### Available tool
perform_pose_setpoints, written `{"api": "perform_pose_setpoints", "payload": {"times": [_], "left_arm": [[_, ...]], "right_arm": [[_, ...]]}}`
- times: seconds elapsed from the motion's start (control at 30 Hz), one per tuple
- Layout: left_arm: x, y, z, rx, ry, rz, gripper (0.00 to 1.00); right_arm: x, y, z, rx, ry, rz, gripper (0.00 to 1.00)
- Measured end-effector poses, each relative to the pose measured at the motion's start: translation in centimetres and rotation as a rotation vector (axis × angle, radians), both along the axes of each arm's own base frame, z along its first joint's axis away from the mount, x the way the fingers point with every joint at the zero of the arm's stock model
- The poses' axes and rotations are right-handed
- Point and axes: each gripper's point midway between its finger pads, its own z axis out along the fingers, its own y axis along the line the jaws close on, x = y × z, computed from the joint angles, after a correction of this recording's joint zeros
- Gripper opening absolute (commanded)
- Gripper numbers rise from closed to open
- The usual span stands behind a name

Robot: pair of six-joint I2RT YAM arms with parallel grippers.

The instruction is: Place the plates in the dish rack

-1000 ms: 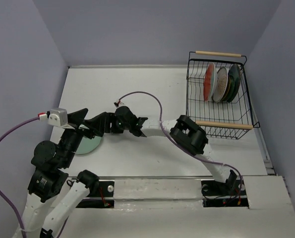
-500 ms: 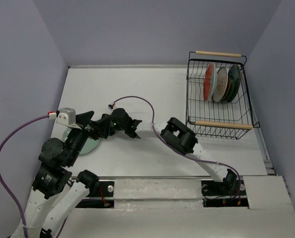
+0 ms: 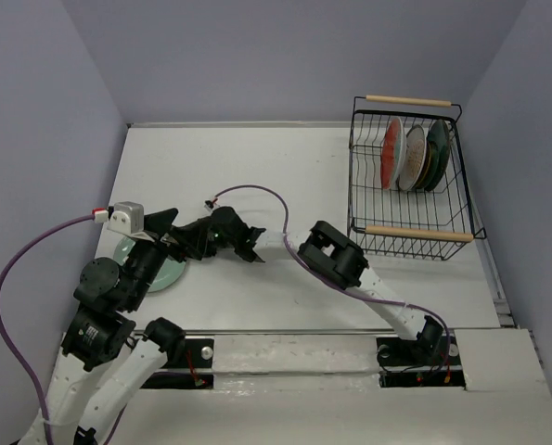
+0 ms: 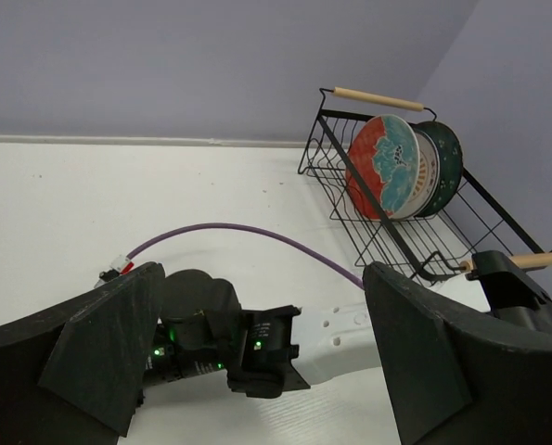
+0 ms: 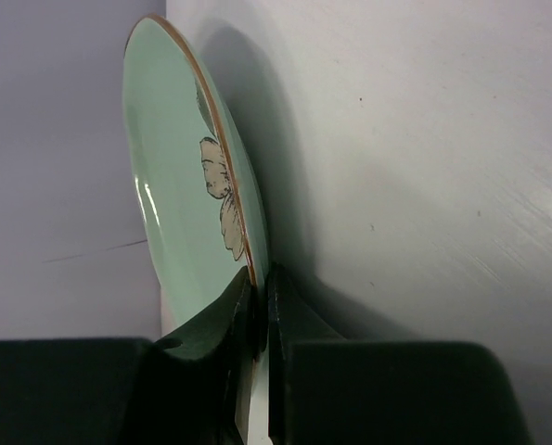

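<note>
Several racked plates: standing on edge side by side in the dish rack (image 3: 361, 185), the large red plate with a teal centre (image 4: 387, 167) nearest the arms, a white plate (image 4: 430, 171) touching its back, a dark teal plate (image 4: 454, 153) at the far end; the ones between cannot be told apart
Dish rack position: far right corner of the white surface (image 3: 257, 167), two light wooden handles on its short ends
Pale mint plate (image 5: 178, 213): outside the rack, on the left side of the surface, well apart from it, partly hidden under the left arm in the top view
Right end effector (image 5: 260, 289): closed on the mint plate's brown-edged rim, one finger on each face
Left end effector (image 4: 262, 287): fingers spread wide, holding nothing, above the right arm's wrist
Purple cable (image 4: 248, 232): loops over the surface by the right arm
</note>
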Motion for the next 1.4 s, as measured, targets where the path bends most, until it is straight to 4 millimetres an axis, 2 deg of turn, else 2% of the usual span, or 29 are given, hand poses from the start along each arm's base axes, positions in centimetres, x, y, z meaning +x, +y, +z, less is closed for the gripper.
{"api": "perform_pose_setpoints", "payload": {"times": [0.13, 0.33, 0.43, 0.57, 0.63, 0.7, 0.77, 0.8, 0.87, 0.9, 0.93, 1.0, 1.07, 1.13, 1.27, 1.4], "left_arm": [[-0.4, 0.2, 0.7, 0.001, -0.006, -0.001, 0.99], [-2.4, 1.4, 6.4, -0.057, -0.119, 0.0, 0.99], [-2.9, 1.6, 7.7, -0.076, -0.15, -0.004, 0.99], [-2.8, 1.3, 7.1, -0.072, -0.136, -0.015, 0.99], [-2.6, 1.1, 6.7, -0.07, -0.127, -0.022, 0.99], [-2.2, 0.6, 5.7, -0.068, -0.106, -0.034, 0.99], [-1.8, 0.1, 4.6, -0.063, -0.086, -0.044, 0.99], [-1.5, -0.3, 3.5, -0.057, -0.067, -0.054, 0.99], [-0.9, -1.0, 1.3, -0.036, -0.024, -0.069, 0.99], [-0.5, -1.4, -0.2, -0.025, 0.004, -0.075, 0.99], [-0.2, -1.6, -1.5, -0.012, 0.031, -0.08, 0.99], [0.2, -2.0, -3.9, 0.011, 0.075, -0.086, 0.99], [0.6, -2.3, -5.8, 0.032, 0.112, -0.087, 0.99], [0.7, -2.4, -6.8, 0.044, 0.13, -0.089, 0.99], [0.6, -2.7, -6.7, 0.049, 0.119, -0.105, 0.99], [0.6, -3.2, -6.5, 0.053, 0.11, -0.127, 0.99]], "right_arm": [[-0.3, -0.7, 0.2, -0.021, -0.025, -0.027, 0.07], [-0.9, -4.1, 3.0, -0.154, -0.195, -0.094, 0.07], [-0.6, -7.1, 6.5, -0.214, -0.315, -0.145, 0.07], [1.4, -12.2, 13.7, -0.222, -0.453, -0.24, 0.07], [3.7, -15.6, 18.4, -0.201, -0.526, -0.329, 0.07], [6.6, -20.5, 23.5, -0.202, -0.606, -0.454, 0.07], [8.7, -24.4, 26.5, -0.221, -0.658, -0.556, 0.07], [10.1, -27.7, 28.5, -0.26, -0.703, -0.639, 0.07], [12.0, -32.9, 31.1, -0.345, -0.757, -0.773, 0.07], [12.9, -36.2, 32.5, -0.428, -0.793, -0.857, 0.07], [13.4, -38.1, 33.2, -0.475, -0.808, -0.905, 0.07], [14.4, -43.6, 34.9, -0.633, -0.848, -1.027, 0.07], [14.7, -47.3, 35.9, -0.764, -0.87, -1.101, 0.07], [14.8, -51.1, 37.2, -0.935, -0.895, -1.159, 0.07], [15.0, -54.9, 39.5, -1.146, -0.922, -1.212, 0.07], [15.9, -56.5, 40.5, -1.281, -0.931, -1.225, 0.07]]}}
